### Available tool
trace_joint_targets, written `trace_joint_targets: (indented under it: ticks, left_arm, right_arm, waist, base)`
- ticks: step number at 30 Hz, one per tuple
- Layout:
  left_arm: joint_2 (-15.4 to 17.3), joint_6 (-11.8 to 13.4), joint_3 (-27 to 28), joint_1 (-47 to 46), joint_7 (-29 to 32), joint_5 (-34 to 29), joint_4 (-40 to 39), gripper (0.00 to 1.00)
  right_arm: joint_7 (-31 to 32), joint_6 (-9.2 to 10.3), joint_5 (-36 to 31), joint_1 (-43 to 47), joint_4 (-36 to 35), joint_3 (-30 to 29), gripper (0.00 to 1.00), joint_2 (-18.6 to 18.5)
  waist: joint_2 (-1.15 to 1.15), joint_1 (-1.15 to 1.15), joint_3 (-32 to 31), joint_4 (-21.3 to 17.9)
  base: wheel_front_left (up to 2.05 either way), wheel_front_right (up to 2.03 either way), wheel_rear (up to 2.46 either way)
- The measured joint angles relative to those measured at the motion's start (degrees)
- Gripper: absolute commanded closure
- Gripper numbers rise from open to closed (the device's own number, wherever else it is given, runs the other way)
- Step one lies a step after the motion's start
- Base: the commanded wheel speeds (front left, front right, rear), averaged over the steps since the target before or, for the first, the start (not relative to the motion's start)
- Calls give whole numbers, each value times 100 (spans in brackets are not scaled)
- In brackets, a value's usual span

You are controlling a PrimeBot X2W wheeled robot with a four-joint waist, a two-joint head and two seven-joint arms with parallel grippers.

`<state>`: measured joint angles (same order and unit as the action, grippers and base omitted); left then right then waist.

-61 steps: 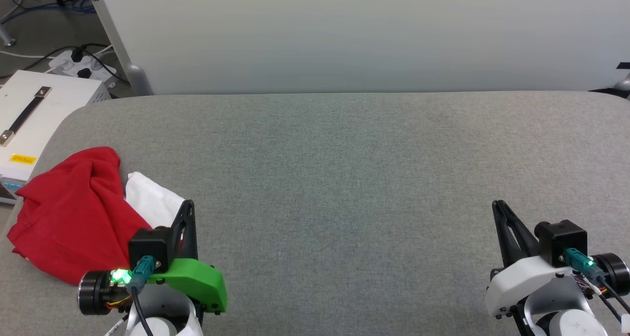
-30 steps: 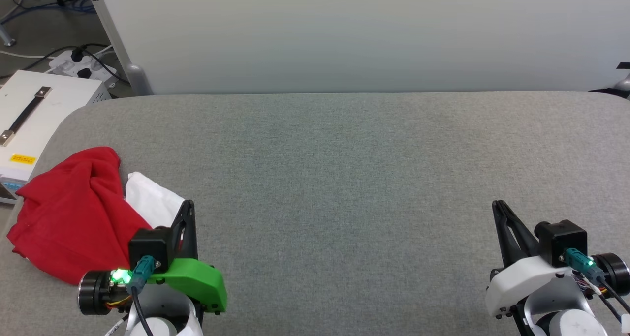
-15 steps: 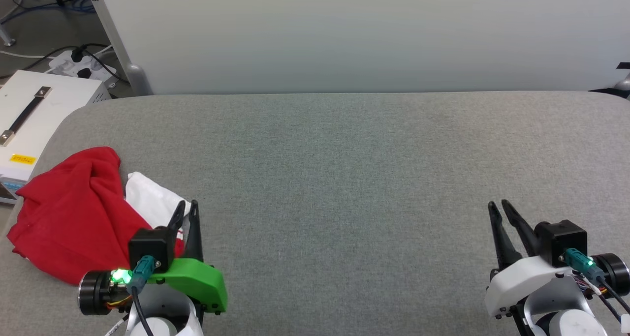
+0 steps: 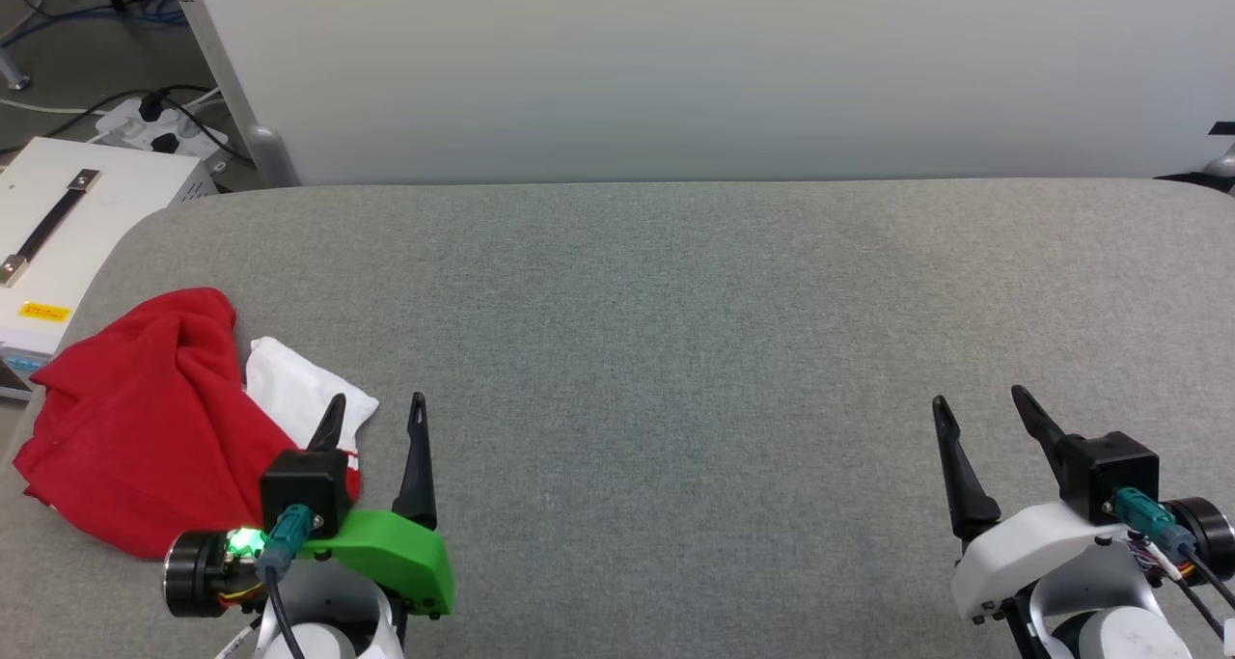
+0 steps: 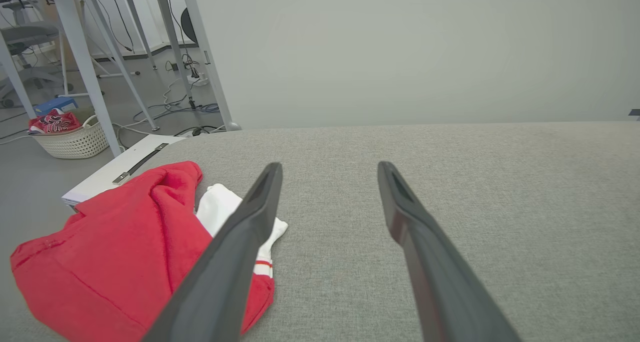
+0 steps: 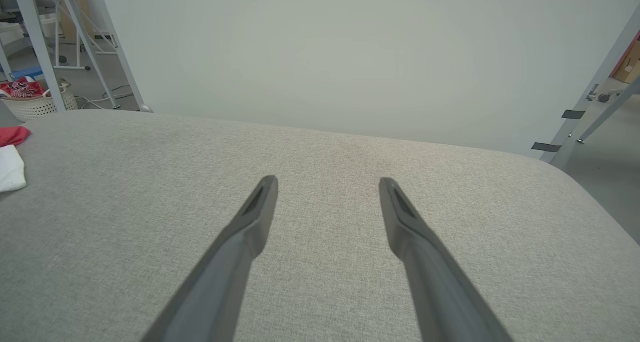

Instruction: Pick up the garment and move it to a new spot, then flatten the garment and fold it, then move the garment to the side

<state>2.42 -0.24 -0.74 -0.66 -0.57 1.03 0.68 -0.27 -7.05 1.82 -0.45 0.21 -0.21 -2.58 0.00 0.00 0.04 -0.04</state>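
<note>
Garment (image 4: 145, 418) is lying crumpled at the near-left corner of the worktop (image 4: 675, 331), red bulk outward, one white sleeve poking out toward the middle. Left fingers (image 4: 417, 456) are standing spread wide, gripping nothing, pointing away from the robot. The garment is sitting just to their left: in the left wrist view the sleeve tip (image 5: 220, 214) is showing under the left-hand finger, the red mass further left. Hovering, not touching. Right fingers (image 4: 955, 466) are also spread wide and empty, well apart from the garment, across the whole worktop.

The heap is running roughly front-to-back along the worktop's left edge, with no clean long axis since it is bunched. The left arm is clearly the nearer one; judging from this, the pick is calling for a short swing leftward and down onto the cloth.

Counts: one garment, two arms, two fingers each, one white box (image 4: 58, 234) off the left edge, one basket (image 5: 70, 140) on the floor.
</note>
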Motion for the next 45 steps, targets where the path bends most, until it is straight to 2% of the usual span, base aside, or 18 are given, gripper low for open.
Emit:
trace_joint_targets:
  ticks: [15,24,35,45]
  left_arm:
    - [0,-3,-88,-7,-216,156,91,0]
    - [0,-3,-78,-24,-307,209,142,0]
    - [1,-3,30,-61,-456,342,171,0]
    - [2,-9,138,-63,-588,433,214,0]
  right_arm:
    - [-100,0,238,1,-159,-36,0,-1]
    - [-93,0,248,7,-333,33,0,-1]
    - [-41,0,212,44,-477,199,0,-2]
    - [2,0,185,45,-567,359,0,-30]
  waist:
    - [0,0,15,22]
    - [0,0,33,188]
    - [0,0,63,672]
    - [0,0,92,1311]
  base:
    - [0,0,0]
    - [0,0,0]
    - [0,0,0]
    - [0,0,0]
